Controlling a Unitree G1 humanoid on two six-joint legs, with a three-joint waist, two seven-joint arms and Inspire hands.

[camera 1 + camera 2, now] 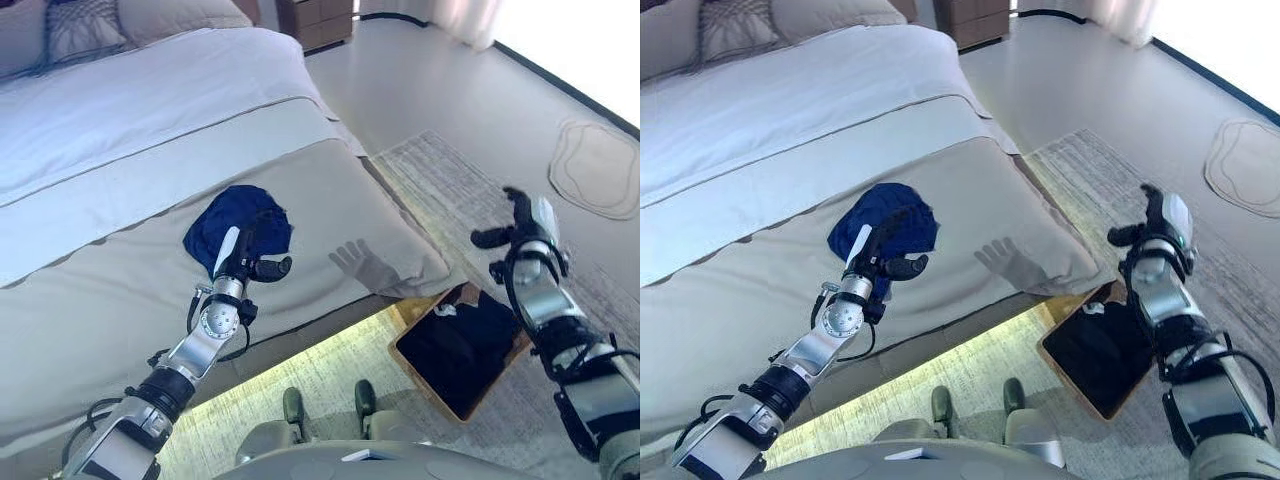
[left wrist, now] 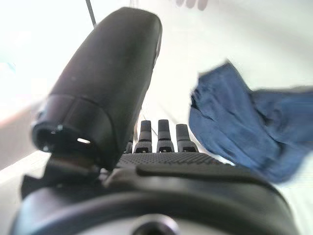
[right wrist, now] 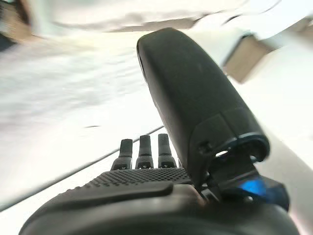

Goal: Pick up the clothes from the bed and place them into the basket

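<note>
A crumpled dark blue garment [image 1: 238, 222] lies on the beige bedspread [image 1: 120, 290] near the bed's foot edge. My left hand [image 1: 245, 258] hovers just in front of the garment, fingers straight and thumb out, holding nothing; the garment also shows past its fingers in the left wrist view [image 2: 244, 132]. A wooden basket [image 1: 462, 345] with dark clothing inside stands on the rug beside the bed. My right hand [image 1: 522, 232] is raised above the rug near the basket, open and empty.
White sheet and pillows [image 1: 90, 30] cover the head of the bed. A wooden nightstand [image 1: 315, 20] stands at the back. A patterned rug [image 1: 450, 190] lies beside the bed, and a small round mat [image 1: 597, 165] at far right.
</note>
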